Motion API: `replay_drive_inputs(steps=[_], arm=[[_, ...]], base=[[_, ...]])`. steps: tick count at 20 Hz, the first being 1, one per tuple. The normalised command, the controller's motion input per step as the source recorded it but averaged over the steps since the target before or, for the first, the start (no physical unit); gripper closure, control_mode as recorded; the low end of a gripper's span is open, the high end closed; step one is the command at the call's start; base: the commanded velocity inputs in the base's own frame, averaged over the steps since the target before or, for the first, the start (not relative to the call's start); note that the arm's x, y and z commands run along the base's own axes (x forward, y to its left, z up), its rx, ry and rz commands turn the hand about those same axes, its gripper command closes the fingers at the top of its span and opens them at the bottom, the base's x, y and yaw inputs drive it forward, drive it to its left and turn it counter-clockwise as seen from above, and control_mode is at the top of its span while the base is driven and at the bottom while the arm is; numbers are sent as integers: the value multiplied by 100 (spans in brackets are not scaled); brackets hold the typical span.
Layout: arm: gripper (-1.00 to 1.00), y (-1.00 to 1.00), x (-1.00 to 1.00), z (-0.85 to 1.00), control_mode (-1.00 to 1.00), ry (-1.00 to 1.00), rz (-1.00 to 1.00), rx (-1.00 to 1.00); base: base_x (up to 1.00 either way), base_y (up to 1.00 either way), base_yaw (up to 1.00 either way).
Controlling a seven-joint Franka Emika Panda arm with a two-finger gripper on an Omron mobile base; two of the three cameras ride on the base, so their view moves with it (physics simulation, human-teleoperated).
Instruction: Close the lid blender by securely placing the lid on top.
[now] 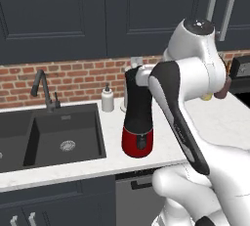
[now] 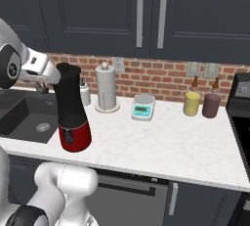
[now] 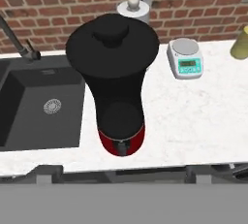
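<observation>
White marble runs the length of the desk (image 2: 176,142), with the sink (image 1: 53,137) sunk into its left end. The blender (image 2: 72,107) stands near the front edge beside that sink, upright on its red base, which keeps it well within my arm's reach. From the hand view I look down at a slant on the lid (image 3: 112,43): it covers the mouth of the jar, centred as far as I can judge, its knob uppermost. It looks seated to me, though I cannot confirm it is pressed home. The camera sits above the lid, well clear of it. The gripper itself I cannot make out, so I cannot say how far its fingers are parted or whether they hold anything.
</observation>
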Motion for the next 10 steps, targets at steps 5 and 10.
replay_drive_inputs(steps=[5, 10], arm=[[-100, 5, -82, -29, -100, 0, 2, -6], [-100, 13, -74, -41, -100, -3, 3, -5]], base=[[0, 0, 0], [0, 0, 0]])
